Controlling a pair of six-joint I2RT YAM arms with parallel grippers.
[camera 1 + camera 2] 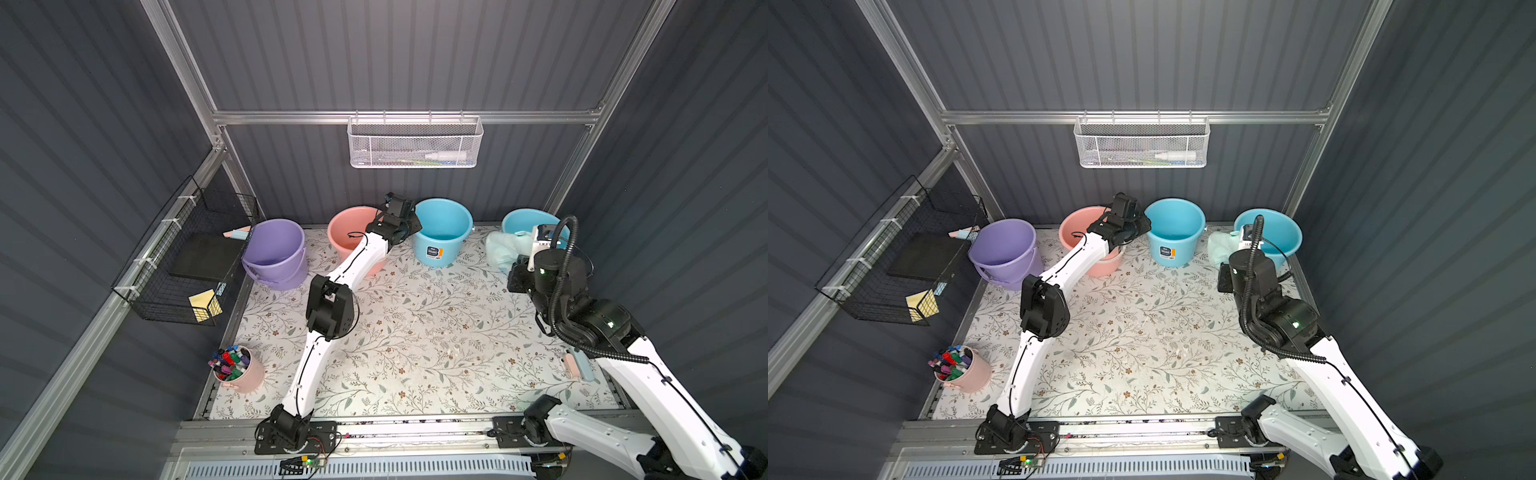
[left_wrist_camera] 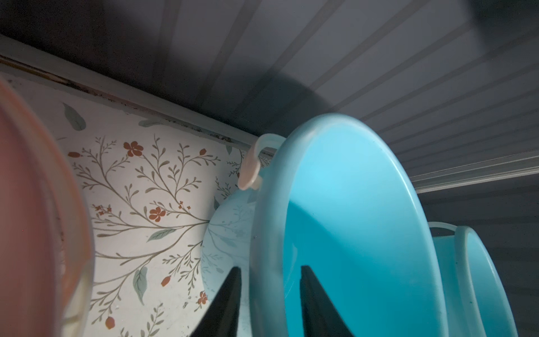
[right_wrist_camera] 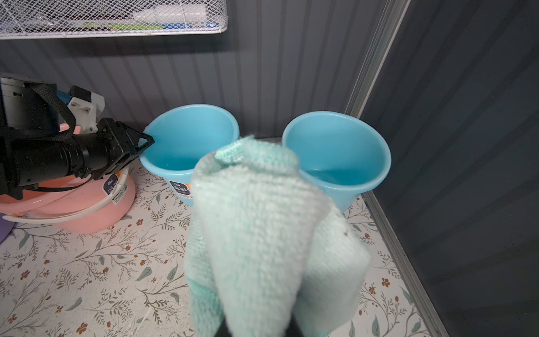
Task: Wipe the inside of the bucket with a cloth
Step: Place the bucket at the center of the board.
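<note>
At the rim of the middle blue bucket (image 2: 350, 204), left gripper (image 2: 270, 267) parted astride it (one finger inside, one outside), pink bucket (image 2: 29, 204) beside, right gripper (image 3: 256, 326) clenched on the cloth (image 3: 262, 233) near the corner bucket (image 3: 335, 151), broad table (image 1: 436, 332) between.

No legible text (bucket labels (image 3: 179, 187) blurry)

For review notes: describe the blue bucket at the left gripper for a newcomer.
Four buckets stand along the back wall. Yours is the blue bucket beside the pink bucket, left gripper astride its rim. Unlike the corner bucket, it shows a label.
</note>
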